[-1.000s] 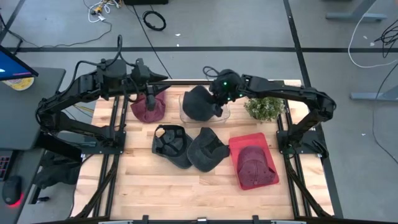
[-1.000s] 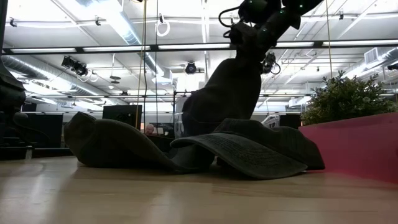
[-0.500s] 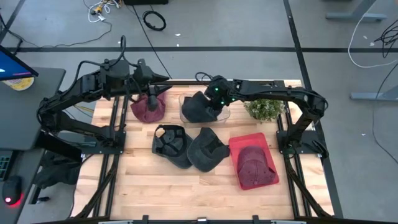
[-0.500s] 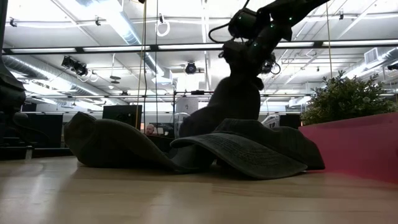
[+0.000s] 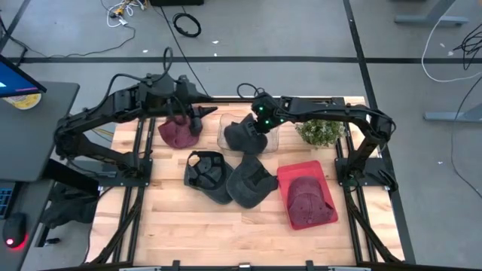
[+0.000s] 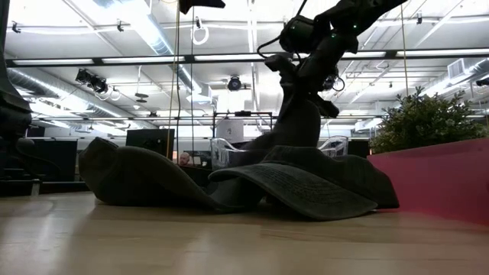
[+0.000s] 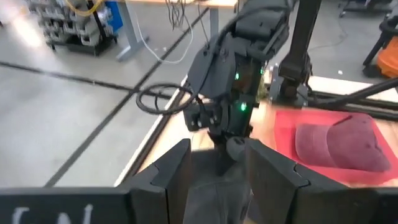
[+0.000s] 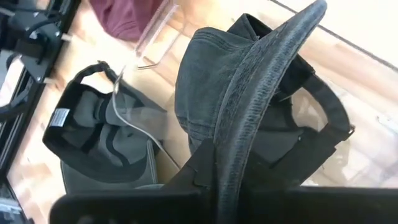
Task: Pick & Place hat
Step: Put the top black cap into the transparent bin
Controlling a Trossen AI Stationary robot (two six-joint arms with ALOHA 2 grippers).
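My right gripper [image 5: 260, 122] is shut on a dark grey hat [image 5: 242, 135] over the clear bin [image 5: 223, 140] at the table's far edge. The low view shows this hat [image 6: 294, 126] hanging under the gripper. My left gripper [image 5: 203, 114] is open and points toward the right gripper, just right of and above a maroon hat [image 5: 178, 134] lying on the table. In its wrist view, the open fingers [image 7: 180, 171] frame the other arm. Two more dark hats [image 5: 207, 175] [image 5: 252, 182] lie mid-table. Another maroon hat [image 5: 309, 202] rests in the red tray [image 5: 290, 175]. My right gripper pinches the dark grey hat's brim [image 8: 249, 118] between its two fingers, which lie across the brim's edge and come from above, slanting from the table's right. The crown [image 8: 199, 81] hangs below the fingers, down in the clear bin.
A small potted plant [image 5: 320, 131] stands right of the bin at the far edge. Black frame rails [image 5: 139, 150] run along both table sides. Bare wood [image 5: 226, 233] lies along the near edge. Desks and ceiling lights show in the room beyond.
My right gripper moved down, lowering the dark hat from above the bin into it. My left gripper drew off the maroon hat toward the right and sank slightly; that hat stayed on the table.
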